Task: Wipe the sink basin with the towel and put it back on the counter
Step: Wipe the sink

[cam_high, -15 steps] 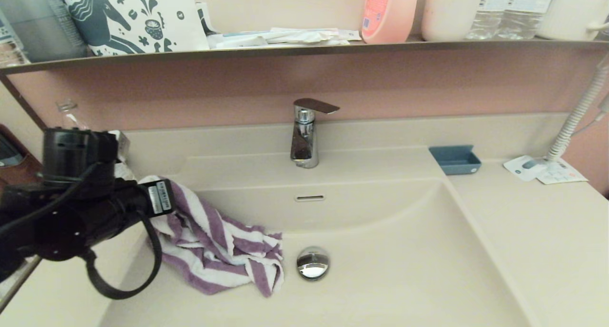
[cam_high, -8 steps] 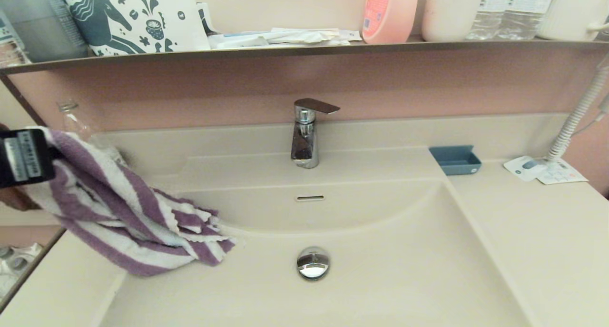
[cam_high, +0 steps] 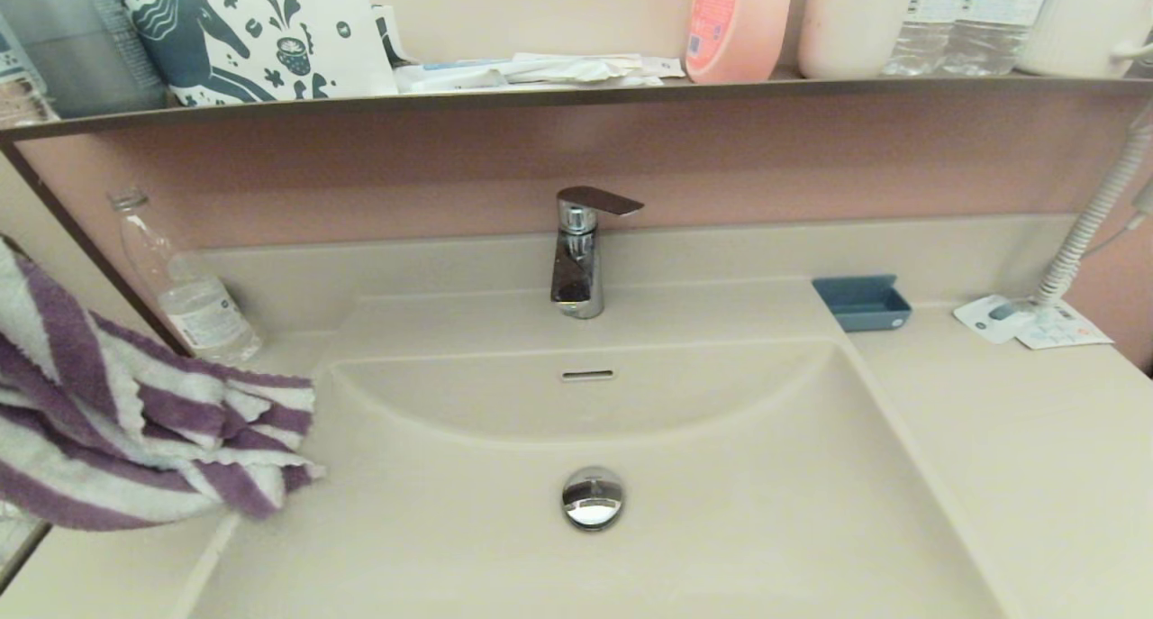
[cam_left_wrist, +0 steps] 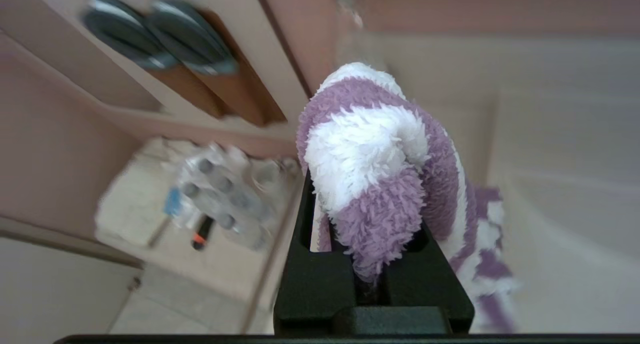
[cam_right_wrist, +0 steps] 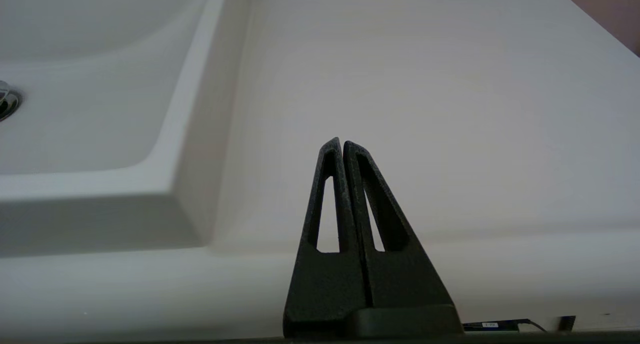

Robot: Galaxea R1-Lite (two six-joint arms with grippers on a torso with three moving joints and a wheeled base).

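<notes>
Currently left pincer (cam_left_wrist: 372, 264) clamped on towel (cam_high: 135, 430), which hangs over worktop (cam_high: 117, 569) edge; letting go here risks it sliding into sink basin (cam_high: 721, 529). Right pincer (cam_right_wrist: 342, 148) together, idle.

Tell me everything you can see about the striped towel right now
The towel is a soft, fluffy terry cloth with purple and white stripes. It hangs bunched and folded, pinched in the left tool, beside the left edge of the sink. Its loose end droops toward the counter at the sink's left edge.
</notes>
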